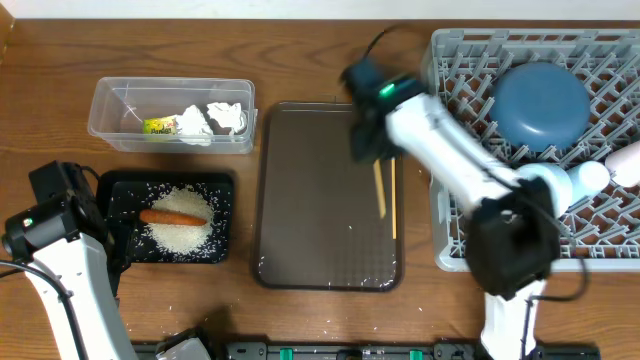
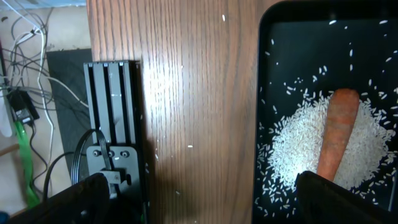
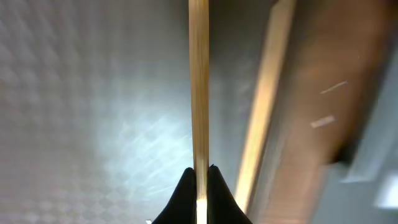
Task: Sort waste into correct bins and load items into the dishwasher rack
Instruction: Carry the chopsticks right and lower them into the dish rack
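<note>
- Wooden table [image 1: 300, 60], seen from above: the right gripper [image 3: 199, 177] is at the far end of the brown serving tray [image 1: 310, 200], its fingers pinched shut on one chopstick [image 3: 198, 81] near its end.
- You hold it well off-centre, so it will likely droop or swing when raised; lift slowly and keep it level.
- The second chopstick [image 3: 264, 112] lies just beside the first, along the tray's right side. Rise straight up so you do not knock it.
- Next comes the dishwasher rack [image 1: 460, 60] to the right; aim for an open slot between pegs, away from the dishes.
- The rack holds a dark-blue dish [image 1: 540, 105], dome up, with a light-blue bowl [image 1: 590, 178] and a white cup [image 1: 625, 160] at its right edge.
- The black tray [image 1: 228, 230] carries the rice [image 1: 180, 232] with the carrot [image 1: 172, 216] on top.
- The clear tub [image 1: 105, 115] holds tissues [image 1: 215, 118] and the wrapper [image 1: 158, 126].
- The left gripper [image 2: 199, 208] hangs wide open and empty beside the black tray.
</note>
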`<state>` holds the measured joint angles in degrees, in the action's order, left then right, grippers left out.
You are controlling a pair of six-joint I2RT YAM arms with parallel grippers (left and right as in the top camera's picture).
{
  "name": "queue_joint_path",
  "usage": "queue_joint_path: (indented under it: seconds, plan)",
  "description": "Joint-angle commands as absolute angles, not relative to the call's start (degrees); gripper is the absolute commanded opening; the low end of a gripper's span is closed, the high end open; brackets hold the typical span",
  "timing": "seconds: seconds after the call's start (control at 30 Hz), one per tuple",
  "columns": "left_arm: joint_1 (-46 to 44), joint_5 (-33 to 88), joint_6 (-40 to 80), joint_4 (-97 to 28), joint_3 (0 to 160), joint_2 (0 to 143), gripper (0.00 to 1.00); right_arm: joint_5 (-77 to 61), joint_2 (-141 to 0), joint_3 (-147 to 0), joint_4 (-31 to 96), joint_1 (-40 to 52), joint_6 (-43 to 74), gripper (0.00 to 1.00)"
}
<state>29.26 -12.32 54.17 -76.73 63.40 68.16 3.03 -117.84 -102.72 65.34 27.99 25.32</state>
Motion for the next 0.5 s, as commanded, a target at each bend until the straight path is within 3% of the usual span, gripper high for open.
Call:
queue_joint_path:
  seconds: [0.0,0.27,0.47]
  plan:
    - [29.6,-12.6,54.1,-77.1,63.4,68.5,0.98,3.6,-111.1,-108.2,66.5,22.0,16.3,0.01]
    - [29.6,-12.7,54.1,-77.1,63.4,68.5,0.98,-1.2,-108.4,-109.6,66.0,5.6,3.0,0.01]
    - [29.6,-12.6,54.1,-77.1,63.4,68.5,0.98,-8.4,-111.7,-108.5,64.6,0.6,0.0,0.01]
